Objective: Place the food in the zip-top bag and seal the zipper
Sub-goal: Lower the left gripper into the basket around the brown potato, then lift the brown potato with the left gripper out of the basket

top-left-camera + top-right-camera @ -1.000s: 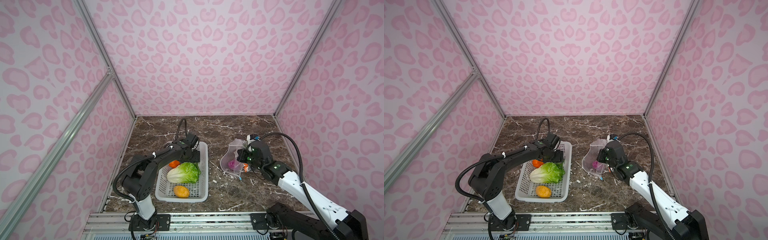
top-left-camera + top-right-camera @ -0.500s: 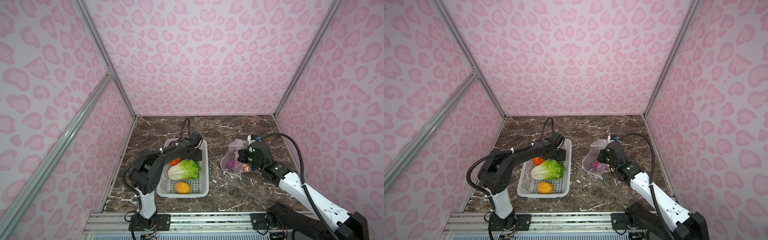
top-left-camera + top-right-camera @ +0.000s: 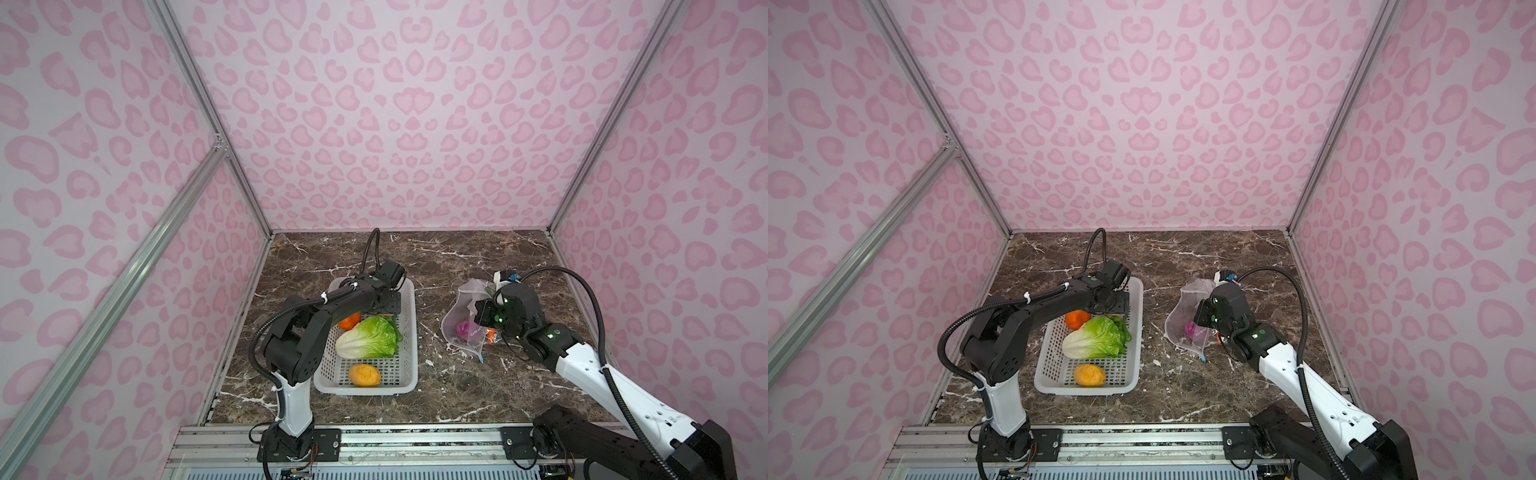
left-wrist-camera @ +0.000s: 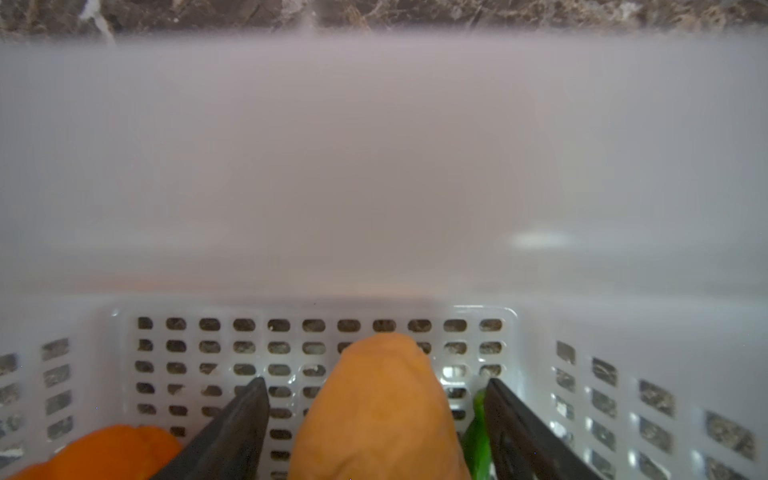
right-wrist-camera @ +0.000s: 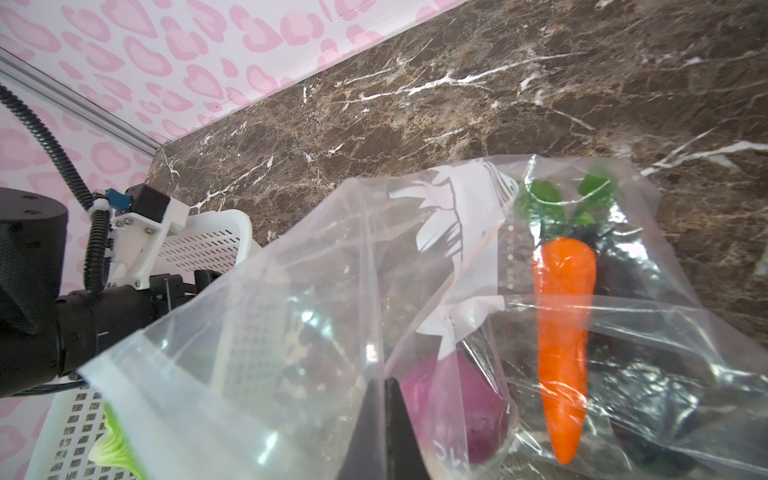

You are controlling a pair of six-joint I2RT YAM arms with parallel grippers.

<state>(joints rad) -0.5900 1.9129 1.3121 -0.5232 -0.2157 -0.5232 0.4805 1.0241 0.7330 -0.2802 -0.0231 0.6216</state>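
The task is partway done. In both top views the zip-top bag (image 3: 465, 316) lies right of centre on the counter (image 3: 457, 395), mouth toward the basket. The right wrist view shows three pieces inside it: the carrot (image 5: 563, 324), the purple onion (image 5: 457, 407) and a dark eggplant-like piece (image 5: 648, 390).

The right pincer (image 5: 384, 386) is clenched on a fold of the bag's plastic near the mouth, holding it up and open. The blue slider tab (image 3: 481, 358) sits at the bag's lower edge, and the zipper is not yet run.

Five pieces are left in the white basket (image 3: 412, 340), low and left of centre: the lettuce (image 3: 368, 343), a slim green piece beside it, an orange round (image 3: 350, 321), a yellow-orange round (image 3: 364, 375), and a tan-orange piece (image 4: 374, 415) at the basket's upper end. The left pincer (image 4: 374, 386) is released, with one finger on either side of that tan-orange piece. I judge it is about to pick it up. After that come the remaining transfers, and then the seal.
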